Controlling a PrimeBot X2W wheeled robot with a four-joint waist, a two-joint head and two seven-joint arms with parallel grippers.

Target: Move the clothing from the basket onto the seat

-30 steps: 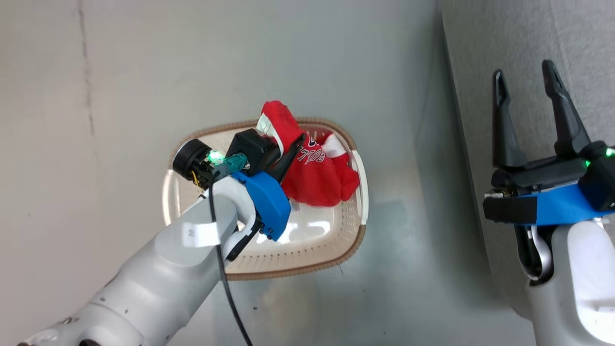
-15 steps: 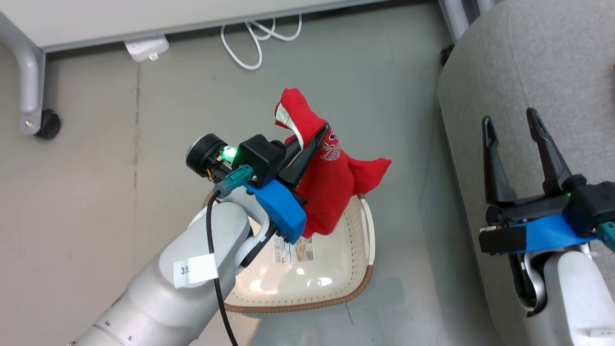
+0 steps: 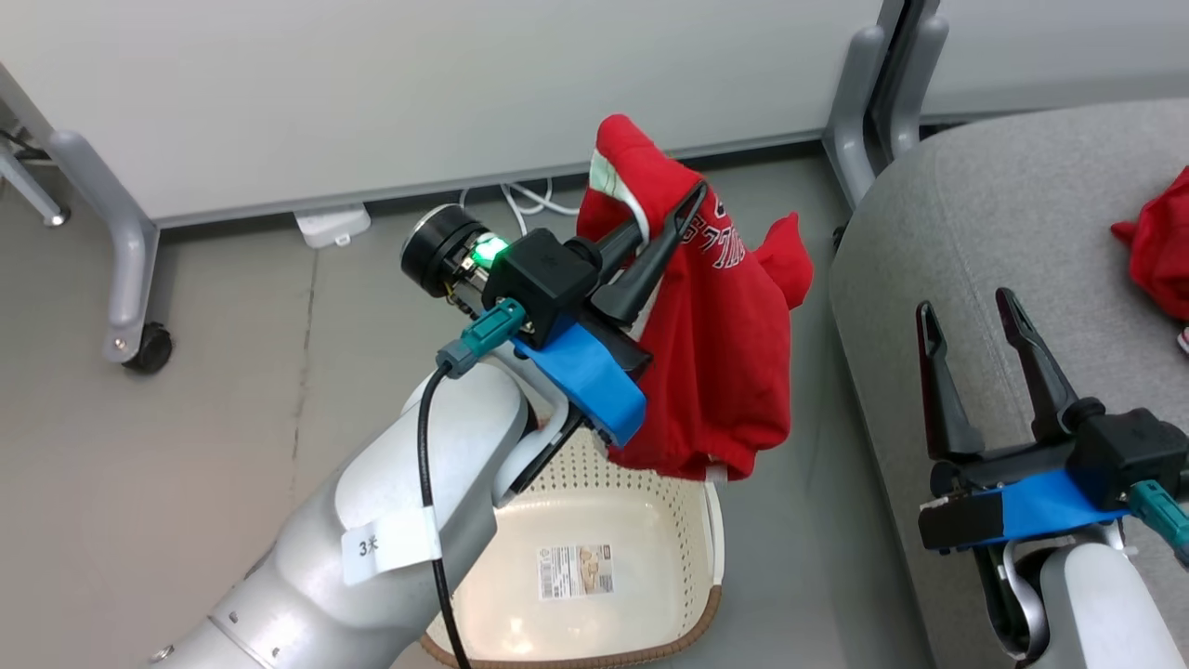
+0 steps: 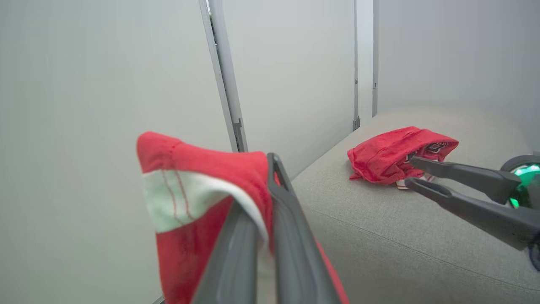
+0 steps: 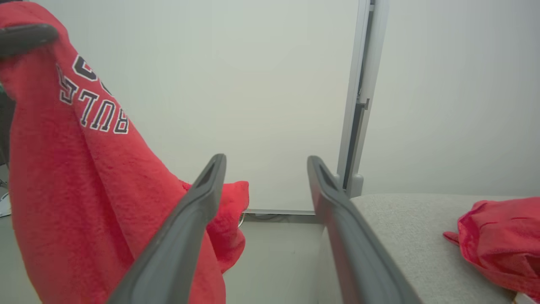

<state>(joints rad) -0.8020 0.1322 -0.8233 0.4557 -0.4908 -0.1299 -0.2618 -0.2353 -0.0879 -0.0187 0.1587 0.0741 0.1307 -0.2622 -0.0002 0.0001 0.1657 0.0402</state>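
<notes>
at the left, the left forearm was angled up and rightward, and the left gripper was clamped on a white-trimmed edge of the lettered red garment. the garment was hung clear above the basket, whose floor was bared to its label. the carry, it was judged, would best be made high and level to the right, so that the trailing hem is lifted over the rounded edge of the seat and let go only once cloth is laid on the cushion. the right gripper was held spread and empty near the seat's front edge. a second red garment was seen lying on the seat at the far right.
</notes>
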